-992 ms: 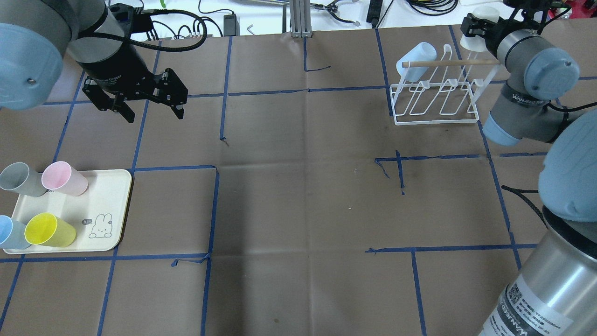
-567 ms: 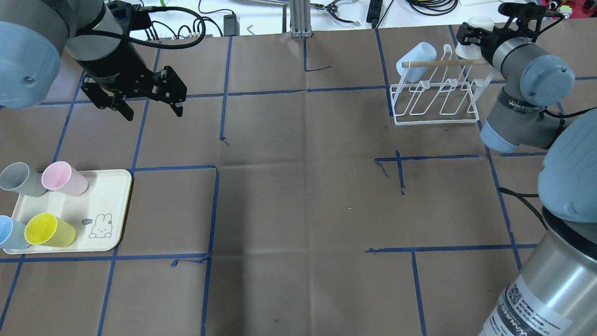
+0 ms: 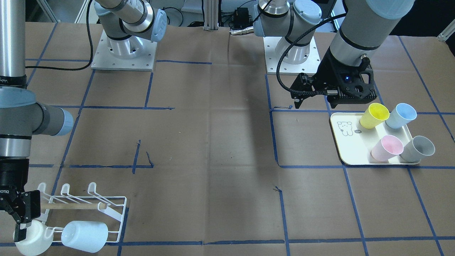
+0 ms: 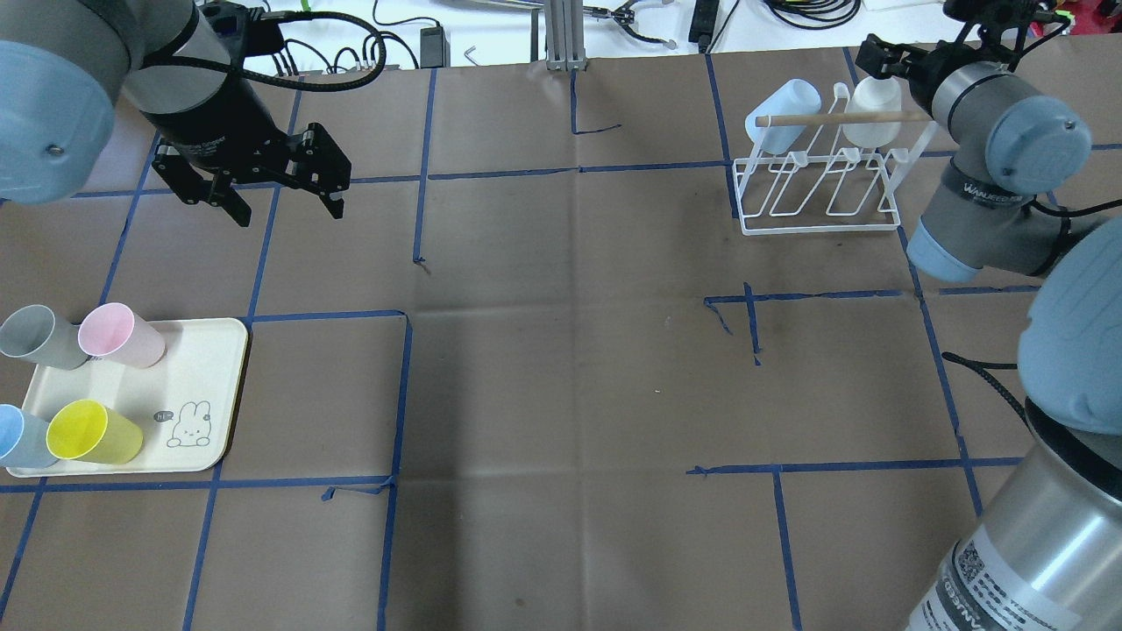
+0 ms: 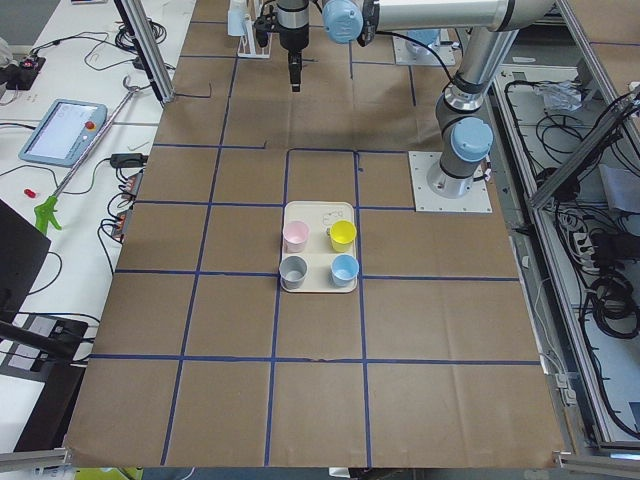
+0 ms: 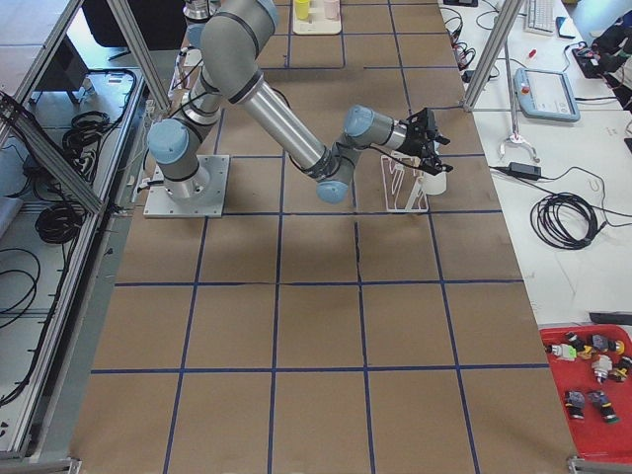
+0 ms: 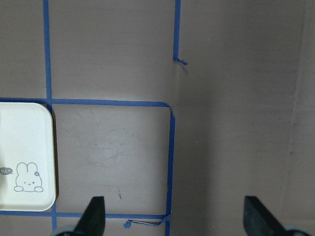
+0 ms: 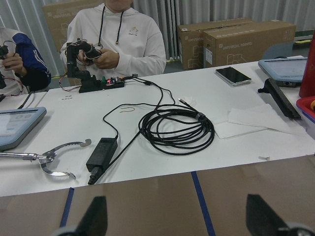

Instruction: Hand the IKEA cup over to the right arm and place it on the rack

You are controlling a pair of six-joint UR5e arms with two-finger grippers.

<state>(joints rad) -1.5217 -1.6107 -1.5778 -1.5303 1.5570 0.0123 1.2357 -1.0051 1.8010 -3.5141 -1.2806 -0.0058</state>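
The white IKEA cup (image 4: pixel 870 112) hangs mouth-down on a far prong of the white wire rack (image 4: pixel 820 210), next to a light-blue cup (image 4: pixel 782 114). It also shows in the front-facing view (image 3: pixel 32 243). My right gripper (image 4: pixel 884 60) is just behind the white cup. Its fingers are spread wide in the right wrist view (image 8: pixel 177 221) with nothing between them. My left gripper (image 4: pixel 280 200) hangs open and empty over the table's left half, beyond the tray. The left wrist view (image 7: pixel 174 221) shows only bare table between its fingers.
A cream tray (image 4: pixel 197 368) with a rabbit drawing sits at the front left and holds a grey (image 4: pixel 35 337), a pink (image 4: pixel 118 335), a yellow (image 4: pixel 92 432) and a blue cup (image 4: pixel 17 436). Cables and tools lie on the white bench (image 8: pixel 162 128) past the table's far edge.
The right gripper brought the white cup down onto the rack and let go of it. The cup now hangs on a prong. The left arm has barely moved.
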